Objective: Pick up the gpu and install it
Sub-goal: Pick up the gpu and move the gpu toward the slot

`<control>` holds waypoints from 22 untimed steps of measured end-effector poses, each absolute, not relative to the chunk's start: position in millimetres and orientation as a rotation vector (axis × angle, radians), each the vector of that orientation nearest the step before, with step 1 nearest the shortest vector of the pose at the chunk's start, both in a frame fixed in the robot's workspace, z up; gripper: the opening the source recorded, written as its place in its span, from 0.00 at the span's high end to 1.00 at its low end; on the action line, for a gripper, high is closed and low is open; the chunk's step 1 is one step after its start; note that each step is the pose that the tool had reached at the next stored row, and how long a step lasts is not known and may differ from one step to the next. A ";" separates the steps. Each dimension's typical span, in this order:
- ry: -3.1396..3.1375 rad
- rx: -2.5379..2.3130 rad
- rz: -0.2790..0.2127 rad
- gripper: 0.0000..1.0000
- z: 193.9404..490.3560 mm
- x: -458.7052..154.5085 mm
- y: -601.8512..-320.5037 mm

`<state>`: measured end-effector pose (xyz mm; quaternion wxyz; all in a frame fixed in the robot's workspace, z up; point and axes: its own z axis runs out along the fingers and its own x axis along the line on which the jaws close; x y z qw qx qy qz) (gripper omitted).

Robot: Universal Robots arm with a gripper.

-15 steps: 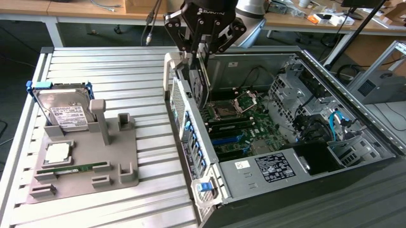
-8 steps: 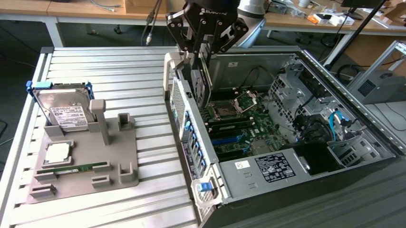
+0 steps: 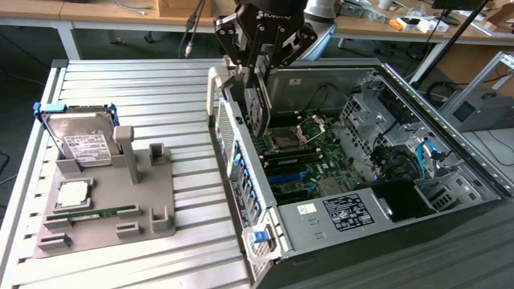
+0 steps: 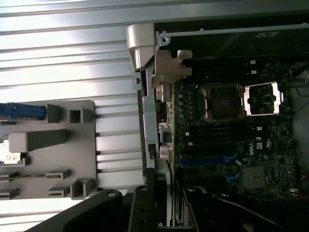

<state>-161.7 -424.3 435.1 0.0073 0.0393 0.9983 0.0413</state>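
Holding the gpu [image 3: 260, 105] upright over the motherboard [image 3: 299, 158], the gripper [image 3: 259, 65].

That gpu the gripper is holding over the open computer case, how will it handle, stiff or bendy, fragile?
The gpu hangs straight and edge-down from the gripper, so it is probably stiff and fairly light. Gripped along one edge only, the thin card could tilt or twist if it catches the computer case.

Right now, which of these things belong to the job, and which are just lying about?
In the job:
gpu, held in the fingers
open computer case
motherboard

Lying about:
hard drive
RAM stick
processor chip
grey holder
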 end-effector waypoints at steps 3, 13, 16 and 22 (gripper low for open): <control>3.122 0.123 0.129 0.73 435.1 -160.3 -424.3; 3.122 0.123 0.129 0.73 435.1 -155.8 -424.3; 3.122 0.123 0.129 0.73 435.0 -155.1 -424.3; 3.122 0.123 0.129 0.73 435.1 -153.7 -424.3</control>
